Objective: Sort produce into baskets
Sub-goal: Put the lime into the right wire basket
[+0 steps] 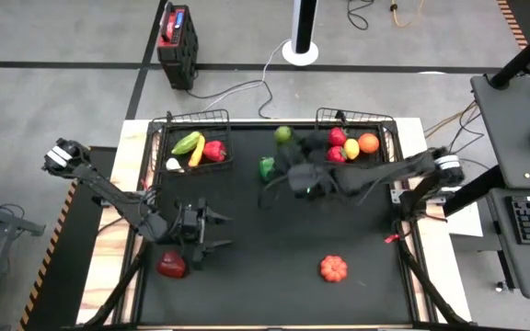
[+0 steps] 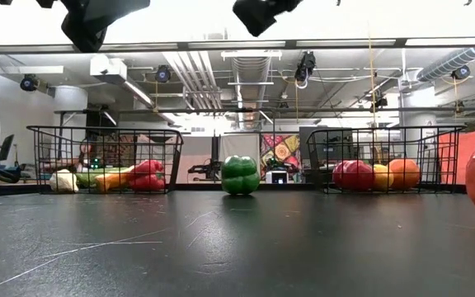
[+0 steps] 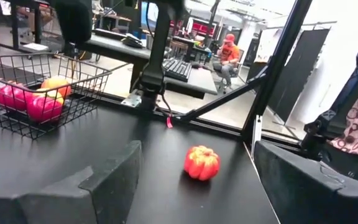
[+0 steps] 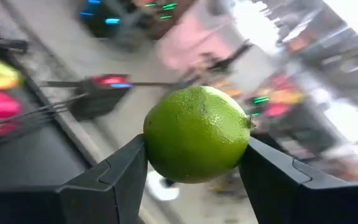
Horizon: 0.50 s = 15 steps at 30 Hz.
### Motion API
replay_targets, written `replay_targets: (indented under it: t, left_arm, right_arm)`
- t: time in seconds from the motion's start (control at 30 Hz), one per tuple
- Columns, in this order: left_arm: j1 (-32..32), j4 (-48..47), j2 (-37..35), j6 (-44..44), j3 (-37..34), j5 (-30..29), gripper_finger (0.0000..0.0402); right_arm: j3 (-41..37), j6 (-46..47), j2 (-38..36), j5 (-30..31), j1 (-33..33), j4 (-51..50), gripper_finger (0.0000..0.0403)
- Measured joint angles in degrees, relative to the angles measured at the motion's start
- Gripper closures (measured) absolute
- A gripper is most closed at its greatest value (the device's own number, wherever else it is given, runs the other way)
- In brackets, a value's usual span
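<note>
We see both baskets (image 1: 191, 118) part-filled; the right end effector (image 4: 194, 165) grips a lime (image 4: 196, 134) at upper centre, while the left end effector (image 1: 208, 233) (open, empty) hovers lower left; three pieces remain on the surface (image 1: 274, 294).

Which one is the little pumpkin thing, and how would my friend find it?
Start at the black table and look away from the two wire baskets, toward its front right part. There the small orange-red pumpkin sits alone on the bare mat. Unlike the smooth dark red piece at the front left, it is ribbed all round and squat.
</note>
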Motion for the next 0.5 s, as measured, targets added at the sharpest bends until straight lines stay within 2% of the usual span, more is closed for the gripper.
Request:
replay_targets:
  t: [0.07,0.13,0.23,0.3,0.5]
  left_arm:
    - [0.0,-0.4,0.0,0.0,0.2,0.0,0.0109]
    - [0.0,-0.5,0.0,0.0,0.5,-0.1,0.0109]
    - [0.0,-0.8,0.0,0.0,0.6,-0.1,0.0109]
    - [0.1,-0.9,0.0,0.0,0.6,-0.1,0.0109]
    - [0.1,-0.9,0.0,0.0,0.6,-0.1,0.0109]
  right_arm:
    - [0.0,14.1,-3.5,-9.8,-3.2,-12.9,0.0183]
    - [0.0,27.7,-6.7,-22.5,-7.2,-24.3,0.0183]
    - [-0.1,38.5,-10.6,-39.5,-13.4,-37.4,0.0183]
    - [-0.1,43.3,-12.8,-43.3,-15.9,-43.6,0.0183]
    - [-0.1,61.8,-18.6,-43.6,-23.6,-65.8,0.0183]
